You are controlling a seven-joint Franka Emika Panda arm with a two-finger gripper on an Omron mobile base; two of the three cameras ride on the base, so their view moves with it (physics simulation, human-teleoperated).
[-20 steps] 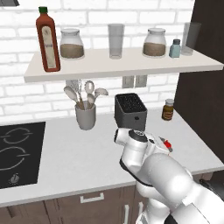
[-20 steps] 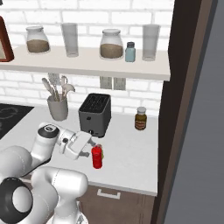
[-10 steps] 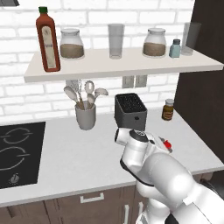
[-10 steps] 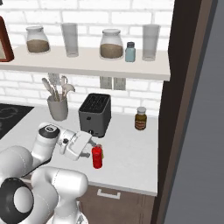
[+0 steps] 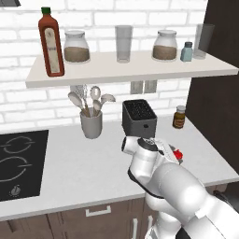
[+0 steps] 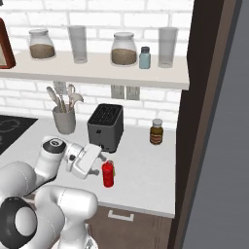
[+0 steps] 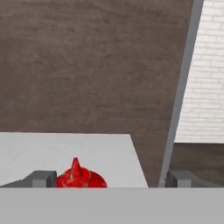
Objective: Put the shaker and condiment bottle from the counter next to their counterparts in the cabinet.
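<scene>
The condiment bottle [image 6: 108,174], small and bright red, stands on the counter [image 6: 141,175] in front of the toaster. My gripper [image 6: 102,162] is open, low over the counter beside the bottle. In the hand view the bottle's red nozzle [image 7: 78,176] rises between the fingertips [image 7: 42,178], nearer the left one, and the gripper [image 7: 111,179] touches nothing. On the cabinet shelf [image 5: 135,70] stand the counterparts: a tall dark-red bottle [image 5: 51,43] at the left and a pale blue shaker [image 5: 186,52] at the right. The counter's shaker is the amber one at the back right.
A black toaster [image 5: 139,117], a utensil holder [image 5: 91,123] and the amber shaker [image 5: 179,116] stand at the back of the counter. The cooktop [image 5: 18,161] lies to the left. Two jars and two glasses [image 5: 123,43] share the shelf. A dark wall panel [image 6: 194,121] bounds the right.
</scene>
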